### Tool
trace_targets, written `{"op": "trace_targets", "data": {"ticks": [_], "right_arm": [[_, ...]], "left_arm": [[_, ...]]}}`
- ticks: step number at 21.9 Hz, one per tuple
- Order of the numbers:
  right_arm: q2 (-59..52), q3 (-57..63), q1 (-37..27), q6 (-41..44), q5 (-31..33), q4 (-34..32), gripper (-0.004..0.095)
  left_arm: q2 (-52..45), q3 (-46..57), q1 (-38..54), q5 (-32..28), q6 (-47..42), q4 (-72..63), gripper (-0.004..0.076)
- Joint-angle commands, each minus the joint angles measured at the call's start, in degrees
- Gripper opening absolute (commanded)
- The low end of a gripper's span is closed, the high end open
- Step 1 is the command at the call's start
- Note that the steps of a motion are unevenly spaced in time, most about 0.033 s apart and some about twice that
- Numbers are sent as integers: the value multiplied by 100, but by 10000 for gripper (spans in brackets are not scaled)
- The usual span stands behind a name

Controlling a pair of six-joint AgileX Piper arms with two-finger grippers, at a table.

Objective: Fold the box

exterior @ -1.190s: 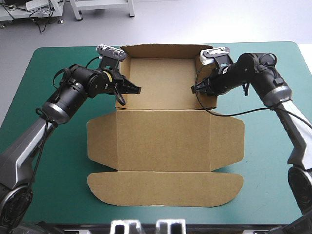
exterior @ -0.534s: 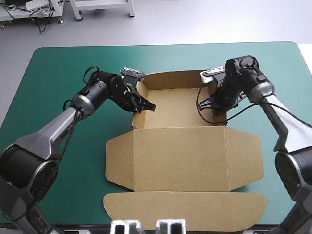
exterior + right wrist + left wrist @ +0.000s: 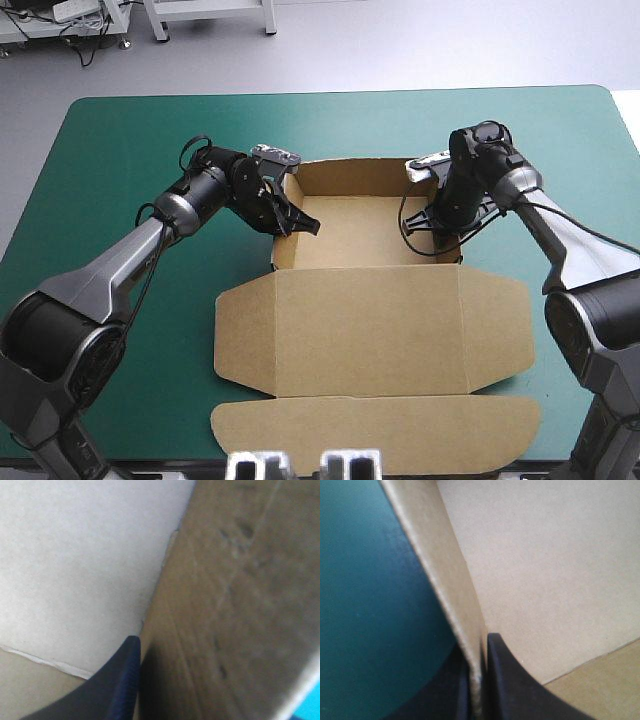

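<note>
box (image 3: 370,320) nearer; walls (image 3: 445,580) clamped: left pincer (image 3: 300,225), right pincer (image 3: 436,226).

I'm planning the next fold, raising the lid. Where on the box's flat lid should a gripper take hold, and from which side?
Probably at the lid's side flaps, coming in low from the table's left and right sides. The lid lies flat on the teal-green cover, so only its free outer edges offer a pinch; one finger would have to slip underneath.
</note>
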Motion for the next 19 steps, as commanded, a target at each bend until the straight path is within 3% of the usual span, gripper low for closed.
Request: {"op": "trace_targets", "data": {"ticks": [1,9,12,13,15,17,19], "right_arm": [[-194,-174,14,-133,2,130,-20],[-194,-174,14,-133,2,165,11],[-194,-174,14,-189,2,17,247],[-194,-174,14,-189,2,17,397],[-194,-174,14,-133,2,110,587],[-215,-174,14,-133,12,171,662],[-283,-174,14,-133,12,235,662]], "left_arm": [[-246,-121,-80,730,221,62,-10],[-246,-121,-80,822,-38,167,-9],[-246,-121,-80,1216,12,280,27],[-246,-121,-80,1425,131,328,63],[-246,-121,-80,1528,131,520,139],[-246,-131,-80,1528,39,664,213],[-246,-240,-80,1556,5,641,276]]}}
